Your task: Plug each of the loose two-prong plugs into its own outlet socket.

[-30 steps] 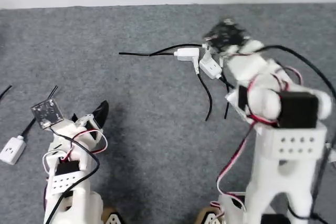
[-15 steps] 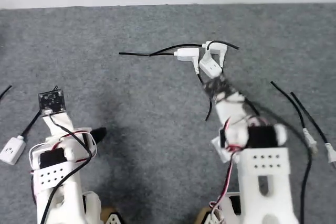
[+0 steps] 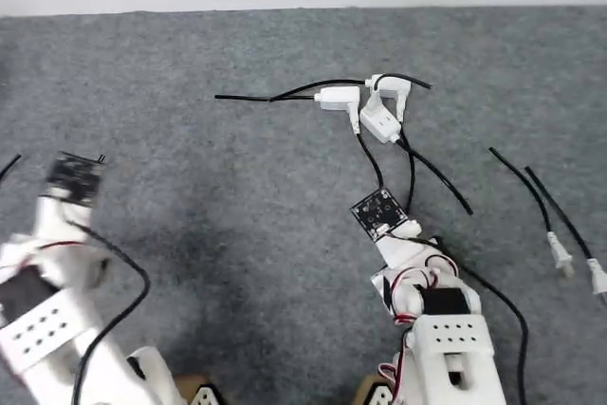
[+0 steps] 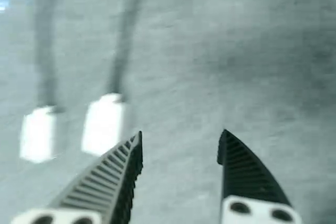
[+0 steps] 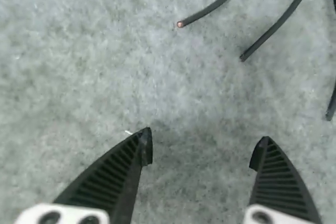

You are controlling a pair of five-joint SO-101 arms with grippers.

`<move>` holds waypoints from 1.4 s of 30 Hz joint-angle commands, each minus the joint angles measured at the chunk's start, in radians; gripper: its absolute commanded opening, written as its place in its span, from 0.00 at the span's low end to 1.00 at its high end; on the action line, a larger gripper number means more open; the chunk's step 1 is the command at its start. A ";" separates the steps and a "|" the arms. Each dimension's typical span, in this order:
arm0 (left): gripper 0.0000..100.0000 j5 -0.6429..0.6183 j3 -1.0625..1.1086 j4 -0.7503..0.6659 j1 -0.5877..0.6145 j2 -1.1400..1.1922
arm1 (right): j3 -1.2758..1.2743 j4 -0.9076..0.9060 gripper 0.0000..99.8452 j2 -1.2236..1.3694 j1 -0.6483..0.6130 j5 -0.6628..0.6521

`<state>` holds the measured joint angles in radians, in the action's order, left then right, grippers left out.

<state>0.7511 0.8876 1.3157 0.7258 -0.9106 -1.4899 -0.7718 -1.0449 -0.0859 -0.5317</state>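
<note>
right gripper [image 5: 202, 142]: jaws wide apart, empty; a cut black cord end [image 5: 180, 24] lies ahead of its tips. left gripper [image 4: 179, 137]: jaws apart, empty; a blurred white block [image 4: 103, 124] sits beside one tip. loose plugs [image 3: 560, 258] lie well right of the right arm [image 3: 446, 329].

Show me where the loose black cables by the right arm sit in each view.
High view: loose black cables run from the white plastic plug cluster towards the right arm.
Right wrist view: their cut ends lie beyond the open right pincer.
Left wrist view: two white blocks on dark cords instead.
Shared landmark: grey carpet.
</note>
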 commanded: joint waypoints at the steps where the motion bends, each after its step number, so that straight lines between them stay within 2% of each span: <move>1: 0.22 0.229 -0.259 0.132 0.172 0.055 | 0.006 0.027 0.29 -0.015 0.002 -0.008; 3: 0.22 0.310 -0.348 0.203 0.210 0.133 | 0.005 0.027 0.29 -0.015 0.002 -0.008; 5: 0.22 0.333 -0.443 0.236 0.230 0.242 | 0.003 0.027 0.29 -0.015 0.002 -0.008; 9: 0.22 0.344 -0.661 0.247 0.239 0.509 | -0.005 0.027 0.29 -0.022 0.002 -0.008; 13: 0.22 0.466 -0.785 0.278 0.235 0.776 | -0.005 0.027 0.29 -0.022 0.002 -0.008; 19: 0.22 0.508 -0.799 0.063 0.261 1.017 | -0.005 0.030 0.29 -0.022 0.001 -0.008; 27: 0.21 0.508 -0.716 -0.157 0.262 1.154 | -0.005 0.035 0.29 -0.022 -0.001 -0.008; 34: 0.21 0.508 -0.708 -0.166 0.259 1.238 | -0.005 0.036 0.29 -0.022 -0.001 -0.009; 36: 0.18 0.511 -0.707 -0.166 0.264 1.246 | -0.006 0.036 0.29 -0.022 -0.001 -0.009; 40: 0.01 0.512 -0.705 -0.153 0.264 1.247 | -0.006 0.036 0.29 -0.022 -0.001 -0.009; 42: 0.02 0.512 -0.710 -0.109 0.259 1.246 | -0.006 0.036 0.29 -0.022 -0.001 -0.009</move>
<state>1.2543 0.1880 1.1638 0.9851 0.3445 -1.5052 -0.7626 -1.0541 -0.0875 -0.5317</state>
